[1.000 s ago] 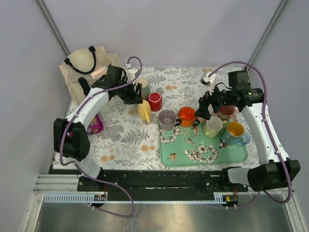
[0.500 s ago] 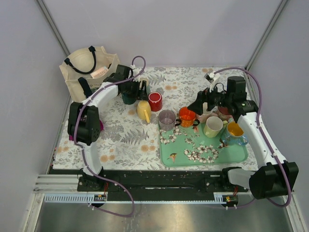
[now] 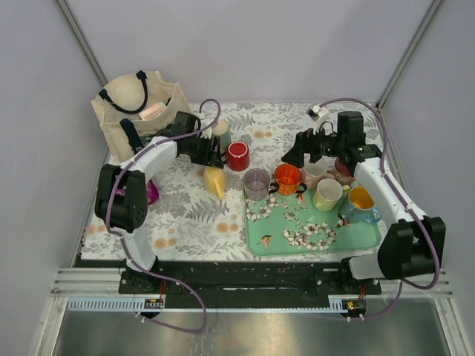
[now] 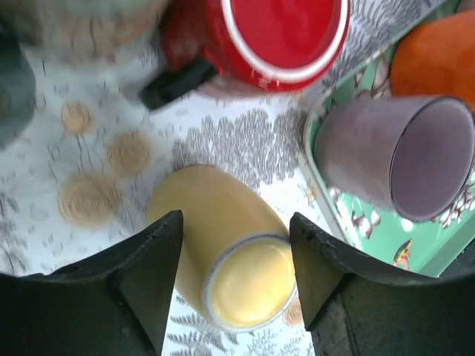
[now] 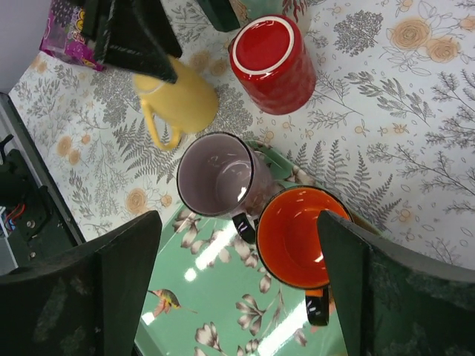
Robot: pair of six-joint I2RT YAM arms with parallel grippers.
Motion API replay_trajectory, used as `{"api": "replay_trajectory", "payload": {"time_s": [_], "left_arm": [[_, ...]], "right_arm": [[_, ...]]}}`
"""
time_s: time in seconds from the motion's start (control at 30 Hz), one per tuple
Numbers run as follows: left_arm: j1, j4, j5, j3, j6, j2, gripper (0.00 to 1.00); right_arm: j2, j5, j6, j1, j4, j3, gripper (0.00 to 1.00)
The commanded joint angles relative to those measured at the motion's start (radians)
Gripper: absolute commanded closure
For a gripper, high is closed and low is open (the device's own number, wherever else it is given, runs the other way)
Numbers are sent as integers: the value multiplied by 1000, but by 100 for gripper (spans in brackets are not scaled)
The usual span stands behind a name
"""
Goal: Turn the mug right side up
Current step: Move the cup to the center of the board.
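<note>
From the top external view, the left gripper (image 3: 210, 150) hangs low over the patterned table (image 3: 185, 215), just behind the yellow mug (image 3: 214, 180). The mug sits on the cloth between the red mug (image 3: 237, 156) and the near edge, left of the green tray (image 3: 256, 239). The right gripper (image 3: 297, 154) hovers above the far side of the tray, holding nothing and well apart from the yellow mug.

In the left wrist view, the yellow mug (image 4: 223, 259) shows its unglazed foot ring to the camera, so it is bottom-up (it may be leaning, and whether its rim lies flat on the cloth cannot be told). The left gripper (image 4: 234, 285) has its fingers (image 4: 141, 274) spread, one on each side of the body. A sliver of cloth shows on both sides, so nothing is clamped yet.

In the right wrist view, the right gripper (image 5: 237, 285) is wide apart and empty, looking down on the lilac mug (image 5: 221, 176) and the orange mug (image 5: 297, 237). The yellow mug (image 5: 185, 100) has its handle pointing toward the near side.

To do the step well, the left fingers should probably close squarely across the mug body, clear of the handle and low enough not to slide off the glazed taper. The mug then wants lifting off the cloth before the wrist rolls it over, and swinging away from the red mug just beside it.
</note>
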Motion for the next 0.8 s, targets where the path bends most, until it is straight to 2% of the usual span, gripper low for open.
{"api": "replay_trajectory", "payload": {"time_s": [0.0, 0.2, 0.3, 0.37, 0.43, 0.57, 0.7, 0.77], "left_arm": [[7, -48, -46, -127, -5, -155, 39], [25, -69, -115, -264, -15, -297, 41], [54, -91, -103, -272, -27, -336, 40], [85, -101, -51, -264, -4, -369, 36], [103, -147, 43, -240, 117, -399, 31], [105, -310, 176, -177, 498, -419, 27], [65, -420, 174, -100, 767, -357, 28], [35, -466, 146, -59, 856, -299, 29]], "right_arm": [[66, 4, 63, 52, 103, 82, 6], [132, 51, 47, 162, 99, 116, 6], [138, 54, 36, 210, 93, 124, 6], [139, 60, 32, 233, 91, 124, 6], [132, 63, 27, 241, 94, 119, 6], [116, 69, 29, 242, 94, 92, 5], [99, 60, 38, 242, 100, 60, 5], [96, 57, 44, 242, 105, 46, 5]]}}
